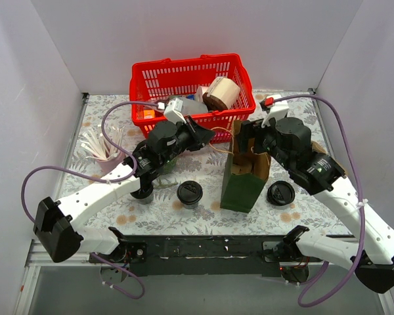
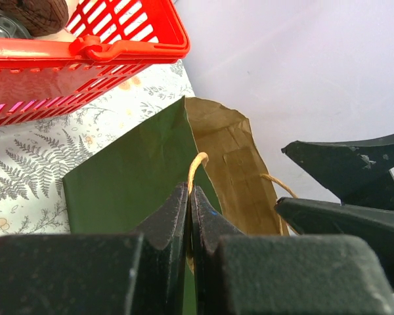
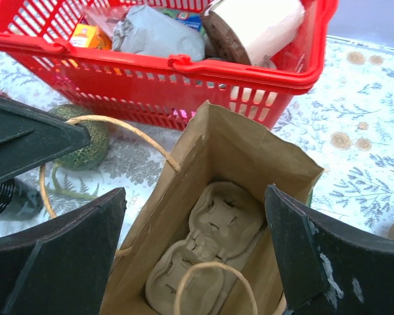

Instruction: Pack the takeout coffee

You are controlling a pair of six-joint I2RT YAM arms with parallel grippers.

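The takeout coffee (image 1: 190, 193) stands lidded on the table (image 1: 207, 213), just left of the green paper bag (image 1: 244, 178) and outside it; a flat black lid (image 1: 280, 193) lies just right of the bag; the red basket (image 1: 177, 75) sits behind it. The left gripper (image 2: 189, 191) is pinched tight on the bag's twine handle (image 2: 197, 164); the right gripper (image 3: 196, 197) is spread wide over the bag's mouth, holding nothing. Only the right wrist view shows the cardboard cup tray (image 3: 210, 249) lying in the bag's bottom; only the overhead view shows the cup.
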